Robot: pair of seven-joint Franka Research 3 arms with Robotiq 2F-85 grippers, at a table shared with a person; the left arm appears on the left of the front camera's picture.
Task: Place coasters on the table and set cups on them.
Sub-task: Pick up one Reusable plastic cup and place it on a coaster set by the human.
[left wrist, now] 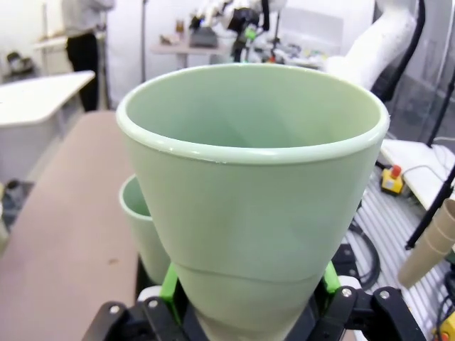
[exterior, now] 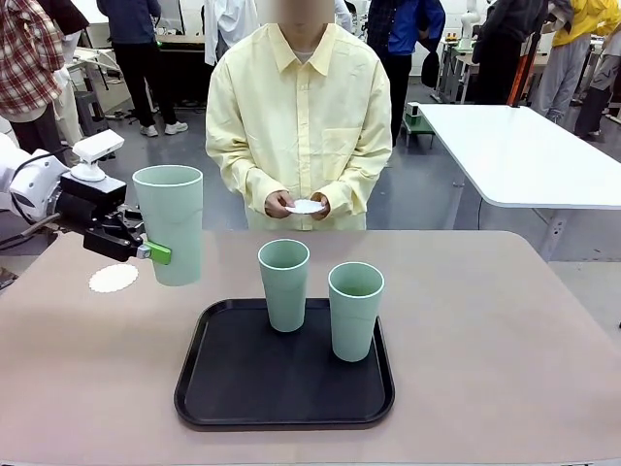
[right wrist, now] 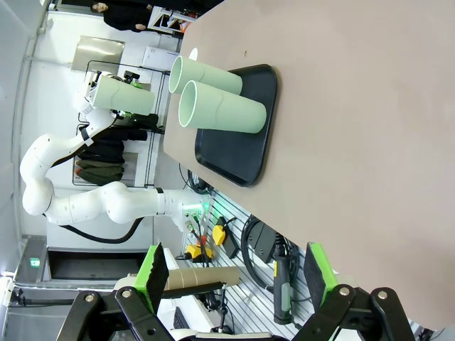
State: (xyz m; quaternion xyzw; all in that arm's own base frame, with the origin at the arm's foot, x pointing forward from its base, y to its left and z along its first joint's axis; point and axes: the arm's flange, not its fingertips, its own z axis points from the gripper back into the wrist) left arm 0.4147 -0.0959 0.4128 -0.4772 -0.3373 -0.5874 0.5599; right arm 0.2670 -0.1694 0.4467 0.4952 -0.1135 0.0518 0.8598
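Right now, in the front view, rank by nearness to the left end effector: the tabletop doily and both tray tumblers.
1. Round white lacy paper doily, left on the beige table.
2. Pale mint-green plastic tumbler, left on the black tray.
3. Matching tumbler, tray's right.

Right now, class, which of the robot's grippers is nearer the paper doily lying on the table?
Left. The left gripper, shut on a green cup, hangs just beside the doily. The right gripper stands open off to the right of the tray, much farther off.
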